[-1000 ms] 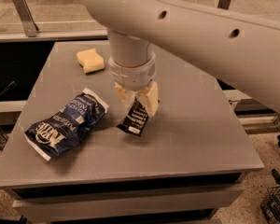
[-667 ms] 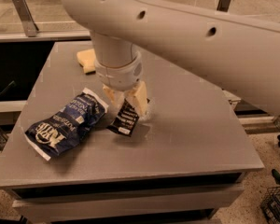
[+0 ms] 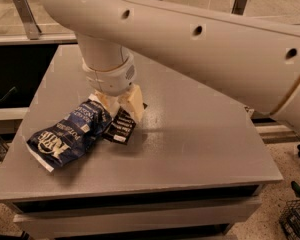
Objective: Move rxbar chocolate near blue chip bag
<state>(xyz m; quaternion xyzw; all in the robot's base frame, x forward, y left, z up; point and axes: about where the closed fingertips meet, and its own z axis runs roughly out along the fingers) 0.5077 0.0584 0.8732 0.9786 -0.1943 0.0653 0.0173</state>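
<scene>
The rxbar chocolate [image 3: 119, 127] is a small flat black wrapper with white text lines. It is tilted between my fingers, its lower end at the table top, right beside the blue chip bag. The blue chip bag [image 3: 67, 134] is a large crinkled dark blue bag with white lettering, lying on the left front of the grey table [image 3: 200, 134]. My gripper [image 3: 119, 105] points down from the large white arm, just right of the bag's upper end, shut on the bar. The bar's top is hidden by my fingers.
The white arm [image 3: 205, 44] crosses the upper part of the view and hides the table's back left. A metal rail [image 3: 25, 16] runs behind the table. The table's front edge [image 3: 140, 190] is close below the bag.
My gripper has moved left with the bar, from the table's middle to right beside the blue chip bag. The sponge at the back left is now hidden behind the arm.
</scene>
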